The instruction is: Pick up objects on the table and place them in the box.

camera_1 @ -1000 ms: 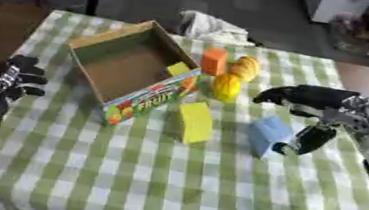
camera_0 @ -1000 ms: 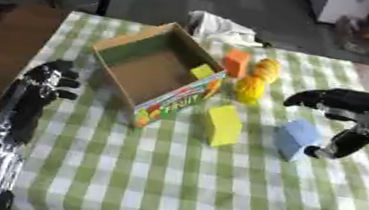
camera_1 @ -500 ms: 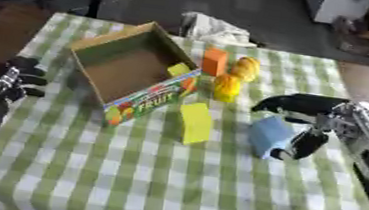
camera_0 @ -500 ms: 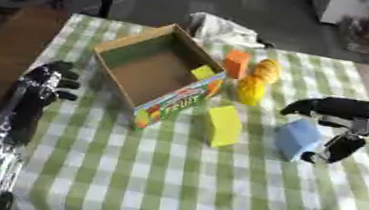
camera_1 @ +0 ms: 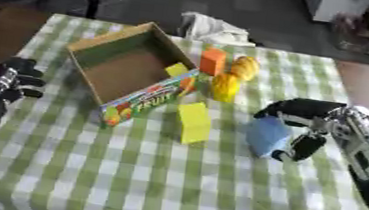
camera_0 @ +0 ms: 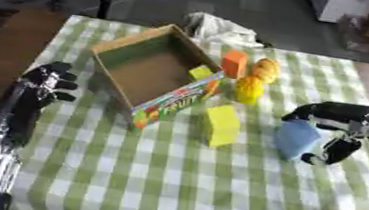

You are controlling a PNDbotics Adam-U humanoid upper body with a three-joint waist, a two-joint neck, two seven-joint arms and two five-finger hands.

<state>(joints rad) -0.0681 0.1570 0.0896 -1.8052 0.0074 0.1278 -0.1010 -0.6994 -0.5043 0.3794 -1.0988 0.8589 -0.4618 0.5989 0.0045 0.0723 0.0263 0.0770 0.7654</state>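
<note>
An open cardboard box (camera_0: 150, 70) with a fruit print on its side lies at the table's middle left, a small yellow piece (camera_0: 201, 72) inside its right corner. Right of it are an orange block (camera_0: 234, 63), an orange fruit (camera_0: 267, 67) and a yellow fruit (camera_0: 249, 89). A yellow block (camera_0: 220, 125) stands in front of the box. A blue block (camera_1: 267, 136) rests on the cloth at the right. My right hand (camera_0: 354, 127) is curled round it, fingers over its top, thumb at its right side. At the left edge lies my left hand (camera_0: 46, 81), relaxed, holding nothing.
The table wears a green-and-white checked cloth (camera_0: 169, 186). A crumpled white cloth (camera_0: 219, 29) lies at the far edge. A brown wooden surface (camera_0: 1, 49) runs along the left side. A person in dark clothes sits at the far left.
My right hand has come down and closed in around the blue block, which stays on the cloth. The left hand has not moved.
</note>
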